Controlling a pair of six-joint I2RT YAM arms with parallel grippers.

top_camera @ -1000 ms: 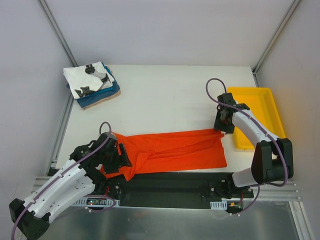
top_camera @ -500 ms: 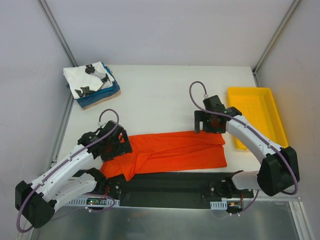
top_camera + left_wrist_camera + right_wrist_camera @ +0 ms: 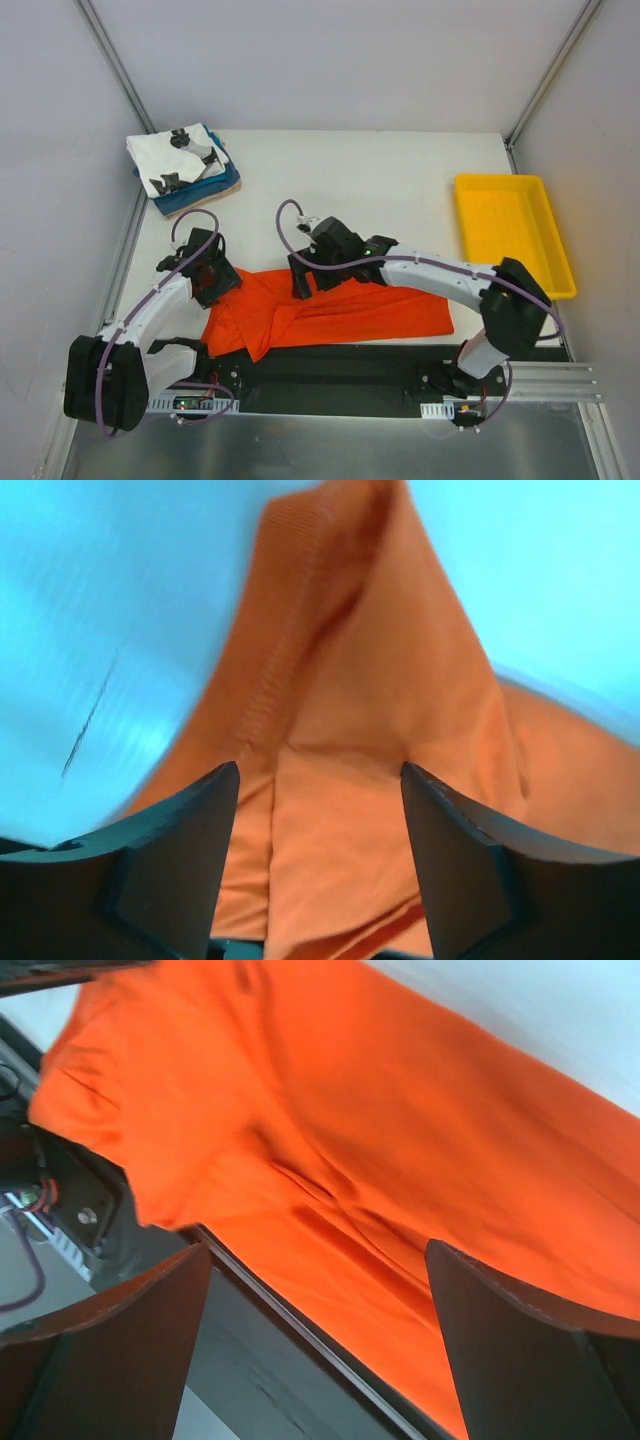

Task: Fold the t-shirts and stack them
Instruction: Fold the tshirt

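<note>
I see the orange-red tee point(image 3: 380, 305) as soft matt cloth, its collar point(image 3: 272, 680) ribbed; the yellow tray point(image 3: 515, 235) looks smooth plastic; the table point(image 3: 350, 190) matt white.

A white table point(image 3: 340, 180) stands inside an enclosure of plain grey walls point(image 3: 330, 60), with a slanted metal post point(image 3: 115, 65) at each rear corner. A yellow tray point(image 3: 510, 230) lies at the table's right edge. A black rail point(image 3: 340, 362) borders the near edge, a grey metal plate point(image 3: 330, 440) lies below it, and the lighting is even.
</note>
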